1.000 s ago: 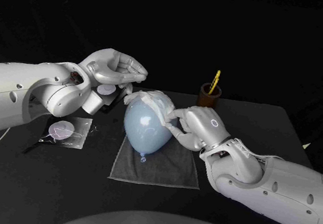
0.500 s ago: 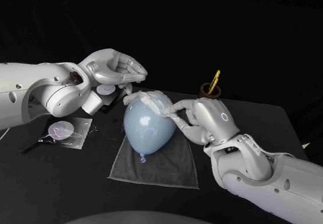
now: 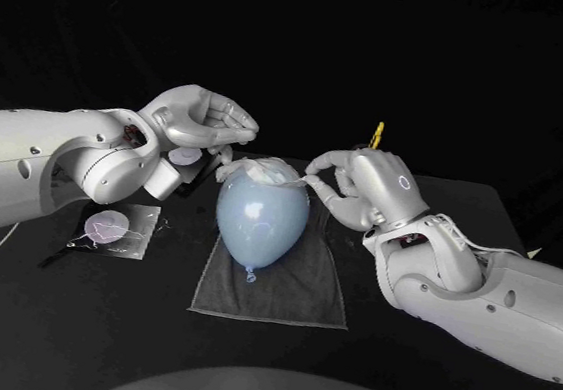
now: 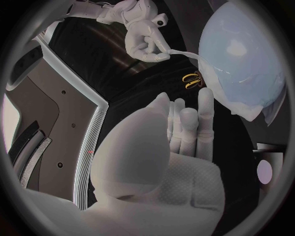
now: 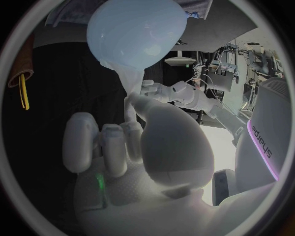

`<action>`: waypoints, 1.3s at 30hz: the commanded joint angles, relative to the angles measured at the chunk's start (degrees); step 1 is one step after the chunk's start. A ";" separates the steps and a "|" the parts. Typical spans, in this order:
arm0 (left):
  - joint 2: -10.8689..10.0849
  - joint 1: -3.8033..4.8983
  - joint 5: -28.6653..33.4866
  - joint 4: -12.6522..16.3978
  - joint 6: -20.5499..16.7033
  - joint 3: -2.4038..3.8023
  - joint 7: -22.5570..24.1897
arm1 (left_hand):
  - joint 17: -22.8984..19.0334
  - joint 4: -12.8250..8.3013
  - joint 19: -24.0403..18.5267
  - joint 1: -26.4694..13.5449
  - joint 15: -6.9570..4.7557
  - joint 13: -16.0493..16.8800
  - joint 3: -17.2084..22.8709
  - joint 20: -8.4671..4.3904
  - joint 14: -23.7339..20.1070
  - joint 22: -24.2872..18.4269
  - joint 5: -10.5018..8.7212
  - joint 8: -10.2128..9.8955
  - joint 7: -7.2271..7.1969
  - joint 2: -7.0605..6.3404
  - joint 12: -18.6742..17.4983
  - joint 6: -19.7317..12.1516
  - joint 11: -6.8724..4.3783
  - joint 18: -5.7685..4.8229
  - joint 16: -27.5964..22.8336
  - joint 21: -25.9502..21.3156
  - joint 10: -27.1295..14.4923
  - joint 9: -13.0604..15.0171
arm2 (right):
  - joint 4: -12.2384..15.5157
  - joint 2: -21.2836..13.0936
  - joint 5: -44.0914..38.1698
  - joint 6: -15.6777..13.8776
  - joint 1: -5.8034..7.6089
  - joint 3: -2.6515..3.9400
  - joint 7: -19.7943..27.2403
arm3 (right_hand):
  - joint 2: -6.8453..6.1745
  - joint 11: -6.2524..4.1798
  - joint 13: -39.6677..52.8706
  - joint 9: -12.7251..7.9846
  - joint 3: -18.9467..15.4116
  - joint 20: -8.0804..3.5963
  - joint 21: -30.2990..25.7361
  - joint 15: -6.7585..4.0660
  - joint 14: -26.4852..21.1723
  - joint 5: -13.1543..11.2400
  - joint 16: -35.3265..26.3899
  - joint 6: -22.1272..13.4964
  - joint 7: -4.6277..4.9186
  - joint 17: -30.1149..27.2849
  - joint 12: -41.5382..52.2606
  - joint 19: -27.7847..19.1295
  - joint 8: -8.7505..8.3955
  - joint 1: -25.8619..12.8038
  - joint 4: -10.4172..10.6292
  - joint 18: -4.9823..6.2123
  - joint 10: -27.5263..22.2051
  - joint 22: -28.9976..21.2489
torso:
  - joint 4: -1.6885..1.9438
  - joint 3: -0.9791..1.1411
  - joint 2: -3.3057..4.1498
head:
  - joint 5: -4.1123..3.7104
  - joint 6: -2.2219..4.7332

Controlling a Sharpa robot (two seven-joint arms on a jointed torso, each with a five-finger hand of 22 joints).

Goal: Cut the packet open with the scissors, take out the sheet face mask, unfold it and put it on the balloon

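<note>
A pale blue balloon (image 3: 261, 217) lies on a grey towel (image 3: 297, 294) with the white sheet mask (image 3: 269, 169) draped over its far end. My right hand (image 3: 359, 186) is raised beside that end and pinches a strip of the mask (image 5: 130, 91) between thumb and finger, stretched taut from the balloon (image 5: 138, 32). The left wrist view shows the same pinch by the right hand (image 4: 146, 39) and the strip (image 4: 183, 51). My left hand (image 3: 206, 122) is curled at the mask's other side, its fingertips (image 3: 226, 153) clear of the mask's edge.
The opened packet (image 3: 119, 229) lies flat on the table to the left of the towel. A yellow scissors handle (image 3: 374, 136) sticks up from a brown cup (image 5: 23, 61) behind my right hand. The table's far edge runs just behind the cup.
My right hand has lifted from the balloon's side and drawn up and away to the right, pulling the mask's edge out with it. The left hand and the balloon have stayed put.
</note>
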 commanded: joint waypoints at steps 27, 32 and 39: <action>6.49 -0.03 -26.72 -1.54 -2.25 0.41 -2.05 | -9.16 0.40 -4.31 -6.65 2.36 -8.29 -2.04 2.52 -11.70 -3.17 -0.10 -5.18 0.86 -6.12 -11.65 1.72 2.11 0.82 -5.36 -5.53 -3.98 -4.15 | -6.18 4.73 13.61 10.56 4.86 0.21 5.93 | 0.93 -0.23 9.04 8.86 0.48 -0.16 -0.49 -0.24 5.19 0.15 -0.10 -1.76 -0.01 13.33 -0.74 -0.22 5.42 0.15 -0.99 -0.62 2.90 7.66 | 0.02 -0.05 0.00 | 0.17 0.43; 7.26 -0.03 -29.60 -1.69 -1.89 0.47 -5.44 | -8.59 0.57 -2.68 -8.86 2.25 -8.41 -7.67 2.41 -10.66 -3.21 -0.15 -5.75 1.22 -5.73 -11.20 1.91 2.02 0.90 -3.43 -5.17 -3.12 -4.33 | -5.38 4.35 13.17 9.32 4.96 0.22 5.95 | 0.93 -0.23 9.04 8.86 0.48 -0.16 -0.49 -0.24 5.19 0.15 -0.10 -1.76 -0.01 13.33 -0.74 -0.22 5.42 0.15 -0.99 -0.62 2.90 7.66 | -0.08 0.04 0.00 | 0.03 0.52; 7.98 -0.03 -30.62 -2.01 -2.38 0.52 -8.49 | -8.12 0.75 -1.07 -9.45 1.86 -7.83 -14.51 1.98 -9.33 -2.87 -0.17 -5.82 1.09 -3.52 -9.55 2.75 1.70 0.91 -1.53 -4.24 -2.10 -4.21 | -4.39 3.73 12.69 8.04 5.10 0.38 5.98 | 0.91 -0.23 9.07 8.98 0.50 -0.16 -0.37 -0.23 5.25 0.16 0.00 -1.82 0.00 13.49 -0.72 -0.18 5.47 0.14 -1.03 -0.64 2.91 7.72 | -0.09 0.05 -0.06 | -0.13 0.64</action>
